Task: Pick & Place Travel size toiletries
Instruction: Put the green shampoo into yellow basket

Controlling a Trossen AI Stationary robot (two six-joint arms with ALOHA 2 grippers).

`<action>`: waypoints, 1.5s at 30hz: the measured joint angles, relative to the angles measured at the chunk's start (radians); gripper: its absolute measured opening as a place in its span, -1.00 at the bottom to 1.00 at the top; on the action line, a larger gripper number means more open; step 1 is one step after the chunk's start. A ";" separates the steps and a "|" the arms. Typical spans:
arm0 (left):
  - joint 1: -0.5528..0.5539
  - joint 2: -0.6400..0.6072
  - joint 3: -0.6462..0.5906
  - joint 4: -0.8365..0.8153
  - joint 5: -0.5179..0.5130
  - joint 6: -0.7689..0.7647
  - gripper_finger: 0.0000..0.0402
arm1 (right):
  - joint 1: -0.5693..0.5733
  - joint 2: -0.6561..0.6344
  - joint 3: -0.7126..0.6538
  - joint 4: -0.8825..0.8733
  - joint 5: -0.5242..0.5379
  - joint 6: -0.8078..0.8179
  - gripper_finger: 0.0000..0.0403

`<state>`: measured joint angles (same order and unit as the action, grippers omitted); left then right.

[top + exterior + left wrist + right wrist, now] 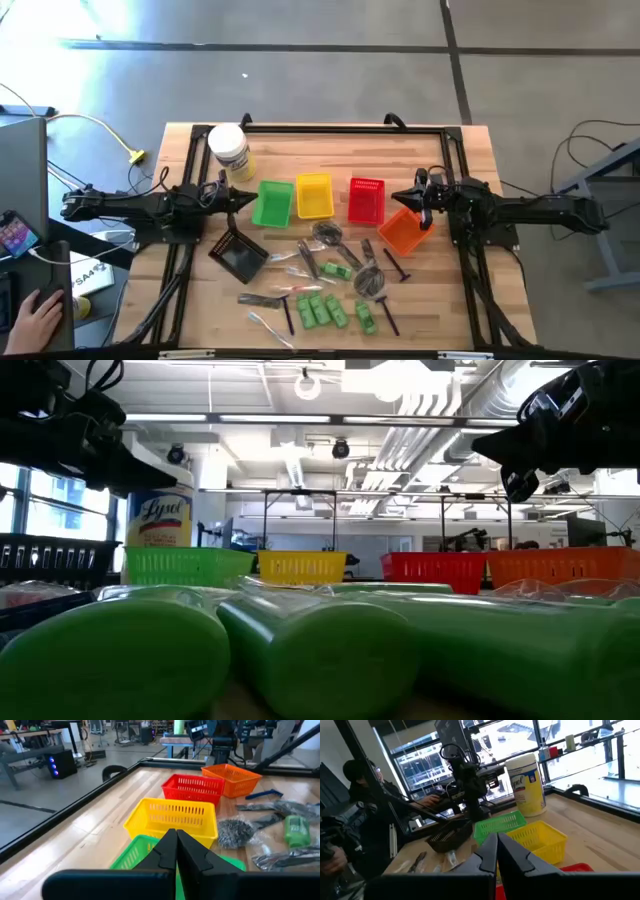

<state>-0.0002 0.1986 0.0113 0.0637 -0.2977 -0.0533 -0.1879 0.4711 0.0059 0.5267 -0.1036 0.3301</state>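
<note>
Toiletries [320, 300]: you see them loose on the near desk [455, 290].
Baskets: black [238, 254], green [272, 203], yellow [314, 196], red [366, 200], orange [404, 232] in mid-desk, contents unclear.
White jar [230, 152]: far-left.
Left gripper [252, 199], right gripper [396, 196]: fingers together, holding nothing.

On the wooden table [190, 150] a white jar [229, 150] with a yellow label stood near the back left corner. In a row stood a green basket [273, 203], a yellow basket [314, 196], a red basket [366, 200] and an orange basket [402, 231]. A black basket [238, 255] lay closer to the front. A person [357, 810] sat beyond the table.
</note>
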 joint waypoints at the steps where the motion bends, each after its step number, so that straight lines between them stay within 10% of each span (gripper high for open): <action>1: 0.000 0.000 0.000 0.003 -0.001 -0.008 -0.99 | 0.000 0.001 0.000 0.000 0.000 0.006 -0.98; 45: 0.000 0.000 0.030 0.017 -0.011 -0.004 -0.99 | 0.163 0.006 0.000 0.085 0.076 -0.045 -0.98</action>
<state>-0.0002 0.1982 0.0410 0.0811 -0.3092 -0.0574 -0.0250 0.4770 0.0055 0.6113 -0.0277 0.2852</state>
